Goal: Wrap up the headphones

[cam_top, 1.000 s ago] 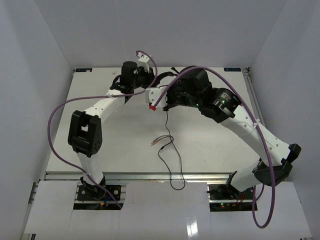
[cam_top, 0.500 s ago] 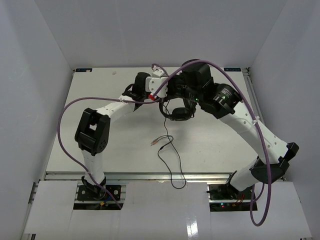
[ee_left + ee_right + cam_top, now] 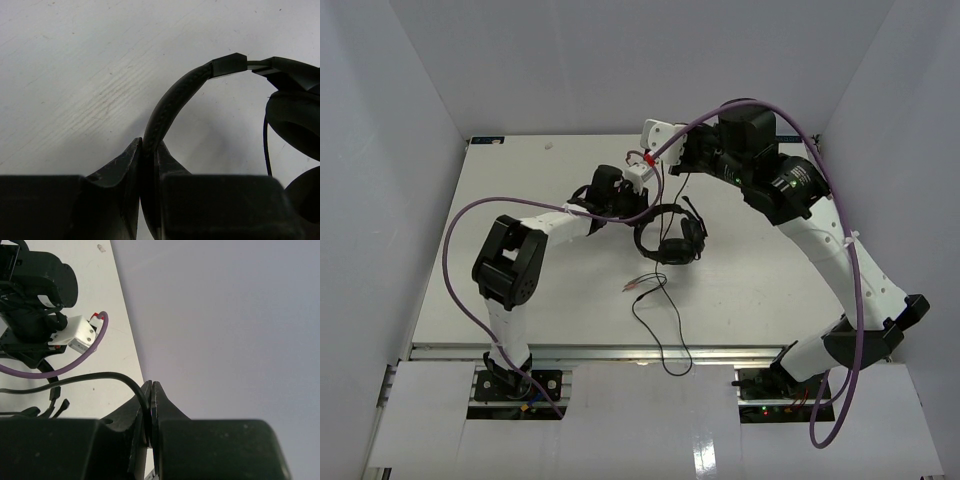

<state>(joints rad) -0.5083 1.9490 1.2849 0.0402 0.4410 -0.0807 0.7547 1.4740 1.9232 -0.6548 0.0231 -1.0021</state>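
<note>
1. Headphones (image 3: 668, 235) lie near the middle of the surface (image 3: 520, 180), a little toward 12 o'clock in the overhead view. The thin headband (image 3: 170, 100) arches round the 9 o'clock side and the padded ear cups are bunched at the 4 o'clock end.
2. From 10 o'clock of the headset the left gripper (image 3: 630, 210) reaches in, and its jaws are pressed onto the headband.
3. In the left wrist view the band runs up between the two tips (image 3: 149, 150). It then curves toward 1 o'clock to the slider and an ear cup at the right edge.
4. A soft shadow falls on the surface beneath that stretch of band, so the band there is clear of it. Whether the ear cups touch the surface cannot be told.
5. The right gripper (image 3: 682, 168) hangs at 12 o'clock of the headset, above the surface.
6. Its jaws are pinching the thin black cable (image 3: 100, 374). In the right wrist view the cable comes in from 9 o'clock and bends down between the closed tips (image 3: 151, 400).
7. Overhead, the cable drops from that pinch to the headset. The rest trails toward 6 o'clock in loose loops as far as the near edge of the surface.
8. The reddish plugs (image 3: 635, 285) lie on the surface at 7 o'clock of the ear cups, just beside the cable's upper loop.
9. A thick purple robot cable (image 3: 92, 346) loops past the left wrist's white camera block (image 3: 75, 335).
</note>
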